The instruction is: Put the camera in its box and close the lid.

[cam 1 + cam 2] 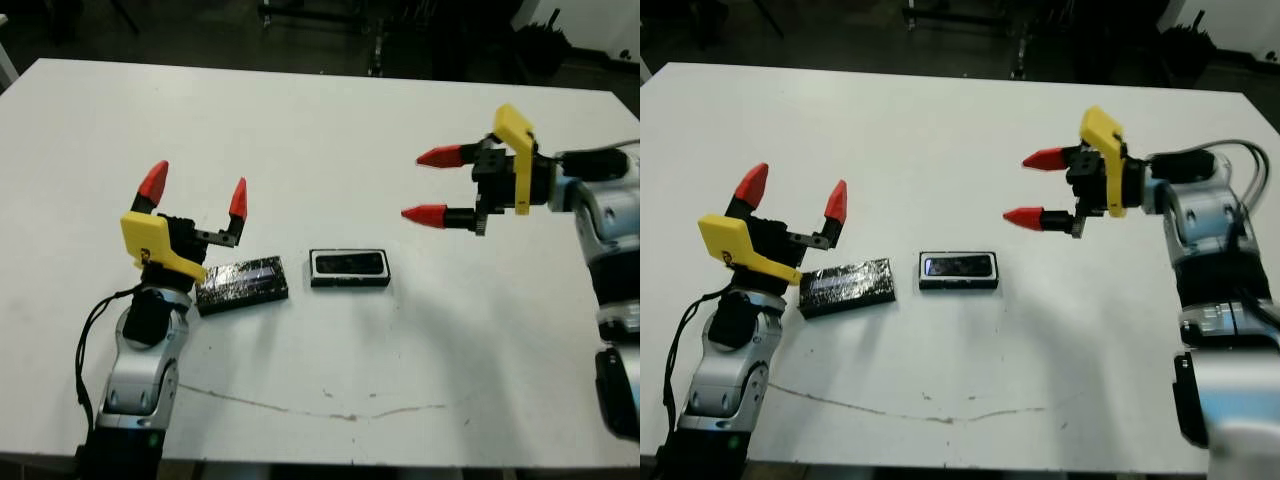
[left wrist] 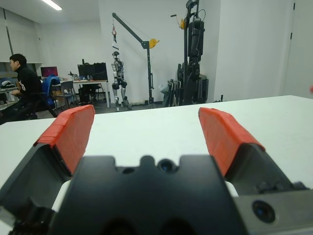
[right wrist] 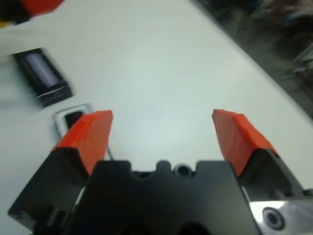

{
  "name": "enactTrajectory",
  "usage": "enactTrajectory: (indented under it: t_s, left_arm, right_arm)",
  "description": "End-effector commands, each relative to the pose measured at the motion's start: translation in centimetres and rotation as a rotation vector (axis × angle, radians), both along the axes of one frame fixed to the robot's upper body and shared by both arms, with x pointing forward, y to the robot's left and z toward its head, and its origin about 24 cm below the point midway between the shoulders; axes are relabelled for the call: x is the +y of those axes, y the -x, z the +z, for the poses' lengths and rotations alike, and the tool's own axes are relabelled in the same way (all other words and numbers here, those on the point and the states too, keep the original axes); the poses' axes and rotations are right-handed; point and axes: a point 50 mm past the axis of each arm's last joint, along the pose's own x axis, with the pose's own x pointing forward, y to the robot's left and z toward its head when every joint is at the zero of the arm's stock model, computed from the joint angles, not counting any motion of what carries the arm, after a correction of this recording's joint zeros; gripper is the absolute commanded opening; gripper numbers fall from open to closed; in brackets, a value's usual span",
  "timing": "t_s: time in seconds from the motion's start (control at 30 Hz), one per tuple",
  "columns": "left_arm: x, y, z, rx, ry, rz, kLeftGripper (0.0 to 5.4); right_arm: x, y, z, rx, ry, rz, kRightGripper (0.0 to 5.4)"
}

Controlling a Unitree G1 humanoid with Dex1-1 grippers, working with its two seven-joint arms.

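- The room beyond my left wrist: white walls, a hoist [image 2: 132, 44], a person [image 2: 22, 88] seated at desks, far left.
- The white surface [image 1: 330, 130] fills the head view; a faint crack [image 1: 300, 408] crosses its lower middle.
- My left gripper [image 1: 195, 195], lower left, jaws apart, holding nothing.
- My right gripper [image 1: 432, 185], right, jaws apart, holding nothing.
- The lid [image 1: 241, 284] lies left of centre.
- The box [image 1: 349, 268], centre, holds the camera [image 1: 350, 264].

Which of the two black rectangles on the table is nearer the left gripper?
The lid, the flat glossy slab with pale streaks. It lies just beside the left gripper; the white-lined box sits farther toward the table's middle.
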Motion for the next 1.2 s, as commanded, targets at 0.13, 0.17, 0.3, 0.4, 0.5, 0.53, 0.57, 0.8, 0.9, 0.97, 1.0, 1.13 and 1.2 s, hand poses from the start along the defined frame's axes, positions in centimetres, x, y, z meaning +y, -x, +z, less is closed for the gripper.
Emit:
enactTrajectory:
  t_s: [0.13, 0.17, 0.3, 0.4, 0.5, 0.53, 0.57, 0.8, 0.9, 0.97, 1.0, 1.13, 1.2]
  left_arm:
    - [0.2, 0.1, -0.3, 0.013, -0.014, 0.004, 5.4]
    - [0.2, 0.1, -0.3, 0.013, -0.013, 0.005, 5.4]
    - [0.2, 0.1, -0.3, 0.014, -0.023, 0.013, 5.4]
    - [0.2, 0.1, -0.3, 0.017, -0.014, 0.01, 5.4]
    - [0.2, 0.1, -0.3, 0.018, -0.015, 0.013, 5.4]
    - [0.2, 0.1, -0.3, 0.019, -0.012, 0.011, 5.4]
    - [0.2, 0.1, -0.4, 0.018, -0.01, 0.01, 5.4]
    - [0.2, 0.2, -0.4, 0.016, -0.01, 0.006, 5.4]
    - [0.2, 0.1, -0.4, 0.016, -0.003, 0.002, 5.4]
    - [0.2, 0.2, -0.4, 0.017, -0.002, 0.004, 5.4]
    - [0.2, 0.2, -0.4, 0.017, -0.001, 0.005, 5.4]
    - [0.2, 0.2, -0.5, 0.017, 0.002, 0.0, 5.4]
    - [0.2, 0.2, -0.5, 0.016, 0.0, 0.001, 5.4]
  right_arm:
    - [2.5, 3.6, -3.0, -0.127, -0.028, -0.099, 4.23]
    - [2.8, 4.0, -3.2, -0.152, -0.013, -0.097, 4.07]
    - [4.1, 5.2, -3.5, -0.224, 0.09, -0.089, 3.46]
    - [5.1, 5.8, -3.9, -0.247, 0.09, -0.07, 3.02]
    - [5.8, 6.1, -4.6, -0.262, 0.096, -0.052, 2.58]
    - [6.0, 6.1, -4.8, -0.26, 0.098, -0.052, 2.42]
    - [6.2, 6.1, -5.0, -0.255, 0.098, -0.053, 2.28]
    - [6.8, 5.8, -6.2, -0.245, 0.133, -0.064, 1.23]
    - [6.7, 5.6, -6.9, -0.242, 0.156, -0.073, 0.77]
    - [6.6, 5.7, -7.4, -0.239, 0.174, -0.074, 0.51]
    - [6.6, 5.7, -7.6, -0.238, 0.179, -0.074, 0.35]
    - [6.4, 6.1, -8.9, -0.213, 0.202, -0.081, 0.0]
    - [6.4, 6.3, -9.5, -0.205, 0.217, -0.081, 0.0]
